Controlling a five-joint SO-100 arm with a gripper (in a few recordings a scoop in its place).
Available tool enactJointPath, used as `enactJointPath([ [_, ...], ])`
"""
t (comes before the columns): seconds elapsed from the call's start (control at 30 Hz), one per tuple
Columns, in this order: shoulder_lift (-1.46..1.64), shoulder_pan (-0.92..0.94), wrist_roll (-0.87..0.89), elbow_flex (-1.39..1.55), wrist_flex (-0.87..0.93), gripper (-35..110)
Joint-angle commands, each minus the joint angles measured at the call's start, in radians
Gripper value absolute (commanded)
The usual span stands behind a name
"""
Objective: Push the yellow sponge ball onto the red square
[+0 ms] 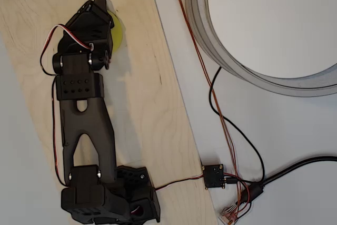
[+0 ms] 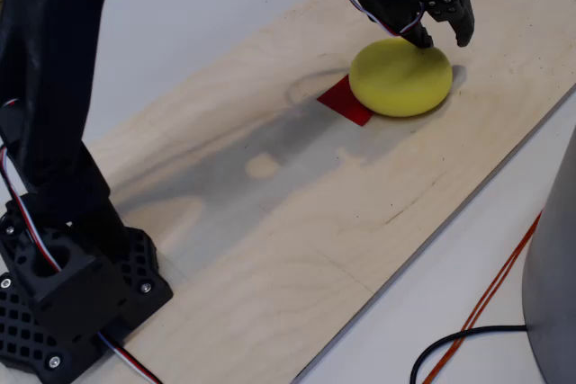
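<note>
We nudge the yellow sponge ball (image 2: pixel 400 76) gently across the red square (image 2: pixel 345 101), gripper (image 2: pixel 441 35) jaws slightly spread, fingertips on top.

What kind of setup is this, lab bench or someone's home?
Probably a hobby or lab test bench: a pale plywood board laid on a white table, a bare small circuit board with loose red and black wires, and a black 3D-printed arm.

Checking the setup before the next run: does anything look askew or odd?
Nothing stands out. The yellow sponge ball sits intact on the wooden board, overlapping the red square, with the hand at its top. Loose cables lie beside the board.
</note>
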Motion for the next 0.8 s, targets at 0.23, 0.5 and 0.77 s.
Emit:
enactJointPath([
  [0.23,0.072,-0.021,0.04,0.006,0.071,13],
  [0.5,0.091,-0.031,0.046,0.017,0.109,12],
  [0.77,0.094,-0.035,0.044,0.017,0.115,13],
])
